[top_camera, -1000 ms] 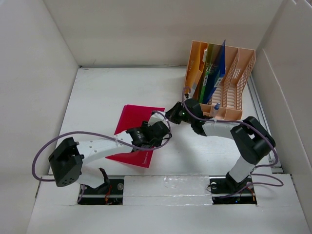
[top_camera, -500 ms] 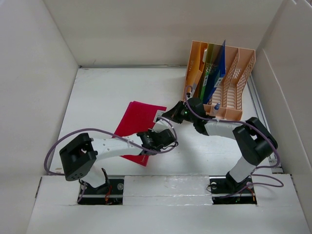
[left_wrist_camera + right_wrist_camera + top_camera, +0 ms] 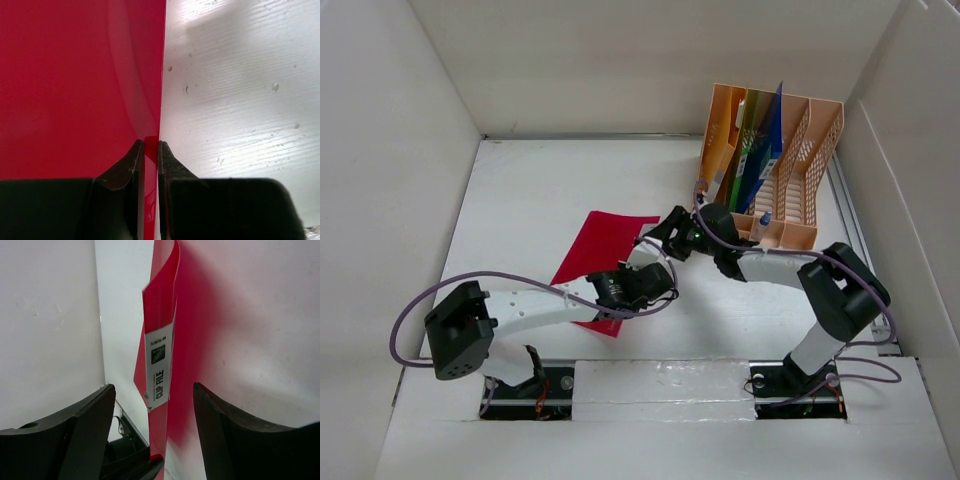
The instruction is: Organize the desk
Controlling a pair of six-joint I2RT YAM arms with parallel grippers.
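Note:
A red clip file (image 3: 595, 252) lies on the white desk (image 3: 520, 200), with its right edge raised. My left gripper (image 3: 658, 283) is shut on that edge. In the left wrist view the jaws (image 3: 151, 146) pinch the thin red sheet (image 3: 75, 85) above the tabletop (image 3: 235, 90). My right gripper (image 3: 660, 233) stands open just behind it. In the right wrist view the file (image 3: 161, 310) stands edge-on between the wide-apart fingers (image 3: 151, 386), touching neither, with its white "CLIP FILE" label (image 3: 159, 365) facing the camera.
A peach slotted file rack (image 3: 805, 185) stands at the back right, holding green and blue folders (image 3: 760, 150). White wall panels (image 3: 390, 150) close off the left, back and right. The arm bases (image 3: 530, 385) sit at the near edge.
The left gripper has closed on the file's right edge and pulled in slightly. The right gripper, shut on the file until a moment ago, has opened and let go.

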